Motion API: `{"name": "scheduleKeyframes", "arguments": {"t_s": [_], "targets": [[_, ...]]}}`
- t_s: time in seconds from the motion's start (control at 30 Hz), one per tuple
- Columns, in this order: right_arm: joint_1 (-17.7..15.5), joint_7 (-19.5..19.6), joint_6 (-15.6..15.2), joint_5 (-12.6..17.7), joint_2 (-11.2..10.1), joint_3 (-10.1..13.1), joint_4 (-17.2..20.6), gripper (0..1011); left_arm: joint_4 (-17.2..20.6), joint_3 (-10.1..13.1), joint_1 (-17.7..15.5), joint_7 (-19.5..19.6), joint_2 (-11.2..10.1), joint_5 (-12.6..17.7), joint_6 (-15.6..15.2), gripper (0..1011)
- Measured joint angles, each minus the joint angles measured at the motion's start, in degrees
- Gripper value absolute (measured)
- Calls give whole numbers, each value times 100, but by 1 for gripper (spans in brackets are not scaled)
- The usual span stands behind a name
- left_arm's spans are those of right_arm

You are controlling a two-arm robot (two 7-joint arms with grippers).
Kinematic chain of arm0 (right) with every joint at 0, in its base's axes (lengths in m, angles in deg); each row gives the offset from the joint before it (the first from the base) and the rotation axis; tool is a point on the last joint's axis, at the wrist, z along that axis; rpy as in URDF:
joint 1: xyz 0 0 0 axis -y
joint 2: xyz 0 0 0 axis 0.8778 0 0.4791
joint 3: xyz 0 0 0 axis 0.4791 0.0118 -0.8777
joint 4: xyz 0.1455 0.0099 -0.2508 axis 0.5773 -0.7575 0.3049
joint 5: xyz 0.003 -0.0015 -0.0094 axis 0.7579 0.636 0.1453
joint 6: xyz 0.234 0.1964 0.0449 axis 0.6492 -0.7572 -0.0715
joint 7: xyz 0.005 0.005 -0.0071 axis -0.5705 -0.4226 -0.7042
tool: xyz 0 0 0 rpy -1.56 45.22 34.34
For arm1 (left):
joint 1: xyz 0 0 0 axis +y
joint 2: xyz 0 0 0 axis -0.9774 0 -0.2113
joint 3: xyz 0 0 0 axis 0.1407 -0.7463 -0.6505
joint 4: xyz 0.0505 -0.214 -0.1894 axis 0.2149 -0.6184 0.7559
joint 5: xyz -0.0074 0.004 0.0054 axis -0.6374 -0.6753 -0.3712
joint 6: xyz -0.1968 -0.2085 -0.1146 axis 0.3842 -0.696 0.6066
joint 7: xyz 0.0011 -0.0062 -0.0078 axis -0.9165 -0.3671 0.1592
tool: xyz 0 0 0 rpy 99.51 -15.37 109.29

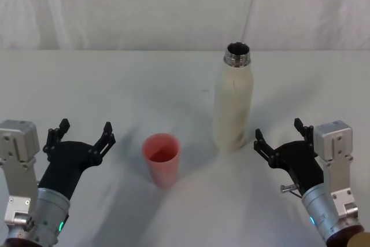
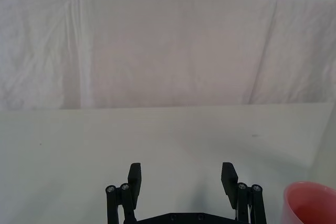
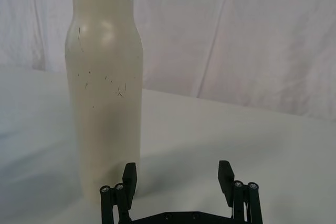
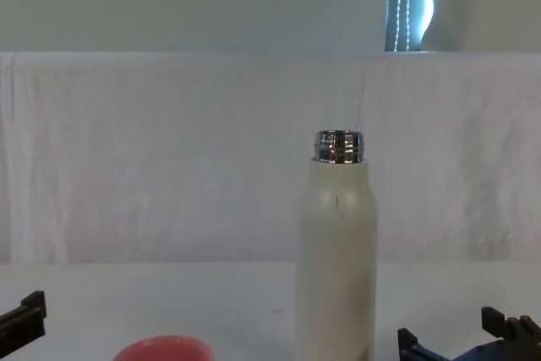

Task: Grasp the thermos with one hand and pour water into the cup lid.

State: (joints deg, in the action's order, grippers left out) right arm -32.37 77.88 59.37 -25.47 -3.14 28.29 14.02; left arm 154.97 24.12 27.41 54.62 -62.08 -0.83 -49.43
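Writing: none to read on the thermos (image 1: 233, 105) or the cup (image 1: 161, 158); the cream body carries only small dark scuffs, plain in the right wrist view.
Thermos: upright on the desk (image 1: 104, 85), right of centre, cap off, shiny threaded steel neck open at the top.
Thermos contents: the mouth looks dark from the head view; what's inside cannot be told.
Cup: pink-red, standing upright, mouth up, on the desk to the left of the thermos and a little nearer the robot, apart from it.
Cup contents: inside looks bare pink, no liquid to make out.
Left hand (image 1: 81, 135): low at the left, just left of the cup, fingers spread wide, holding nothing.
Right hand (image 1: 280, 137): low at the right, just beside the thermos base, fingers spread, nothing between them; the thermos stands off to one side of the gap, not inside it.
Cut off: the chest view trims the cup to its rim at the bottom edge; the left wrist view catches only a slice of cup at the corner; the right wrist view crops the thermos mouth.
Backdrop: a white cloth (image 1: 144, 10) hangs behind the desk.
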Motion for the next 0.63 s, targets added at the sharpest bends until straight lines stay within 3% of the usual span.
{"name": "scheduleKeyframes", "arguments": {"t_s": [0.63], "targets": [[0,0,1,0,0,0,0,1001,0,0,0,0,0,0,0,1001]]}}
